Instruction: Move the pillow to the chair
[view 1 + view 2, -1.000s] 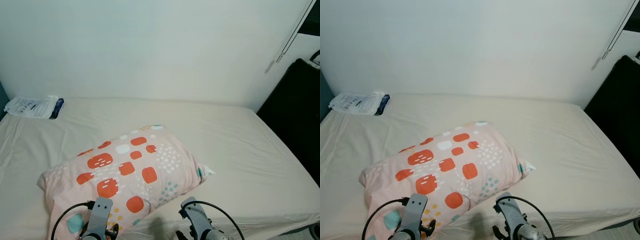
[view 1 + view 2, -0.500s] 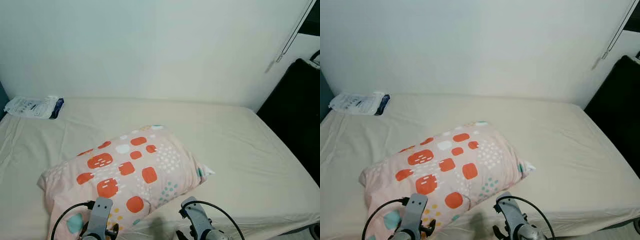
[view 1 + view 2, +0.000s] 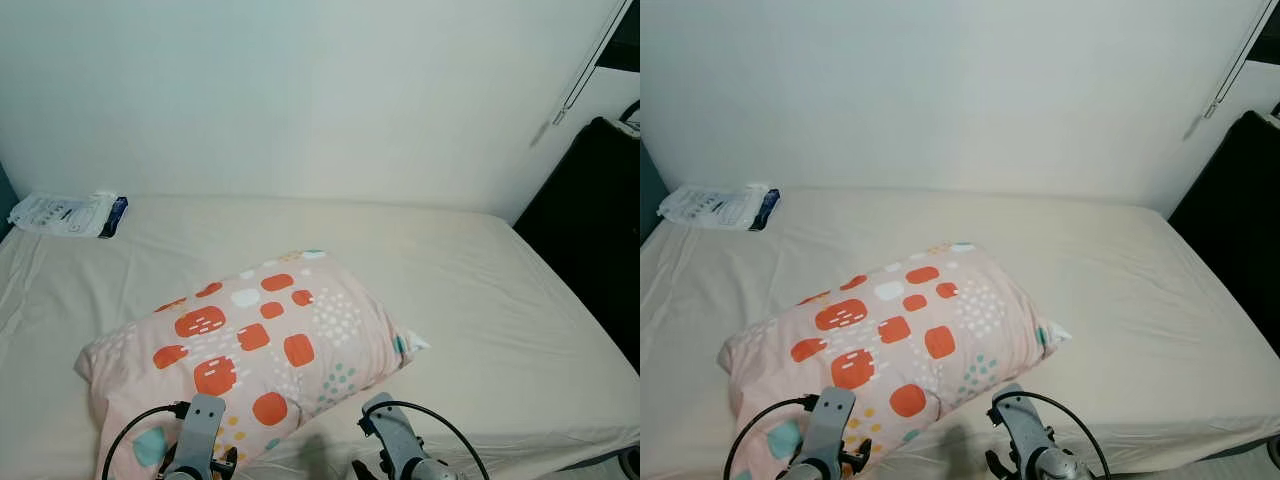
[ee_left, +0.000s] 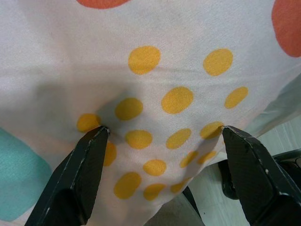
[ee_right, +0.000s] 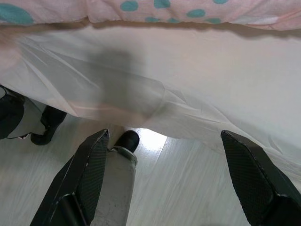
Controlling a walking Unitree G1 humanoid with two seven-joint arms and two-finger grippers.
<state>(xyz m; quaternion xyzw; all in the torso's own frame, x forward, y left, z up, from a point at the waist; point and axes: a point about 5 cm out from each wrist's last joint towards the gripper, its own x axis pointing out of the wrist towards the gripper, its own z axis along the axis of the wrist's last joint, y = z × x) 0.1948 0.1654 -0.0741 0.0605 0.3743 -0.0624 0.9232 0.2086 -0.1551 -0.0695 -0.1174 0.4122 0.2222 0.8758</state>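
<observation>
A pink pillow (image 3: 250, 340) with orange patches, teal and yellow dots lies slantwise on the near left part of the cream bed (image 3: 480, 300). My left gripper (image 4: 164, 129) is open, and its fingertips (image 4: 96, 136) press against the pillow's near corner, on the yellow-dotted cloth. In the head views the left wrist (image 3: 203, 425) sits over that corner. My right gripper (image 5: 164, 136) is open and empty just off the bed's near edge, below the pillow's right end, with the sheet and floor in front of it. Its wrist (image 3: 385, 425) stands at the bed's front edge.
A white packet (image 3: 68, 213) lies at the bed's far left by the wall. A tall black object (image 3: 590, 230) stands off the bed's right side, and a thin cord (image 3: 590, 60) hangs above it. Pale wood floor (image 5: 197, 188) lies beyond the overhanging sheet.
</observation>
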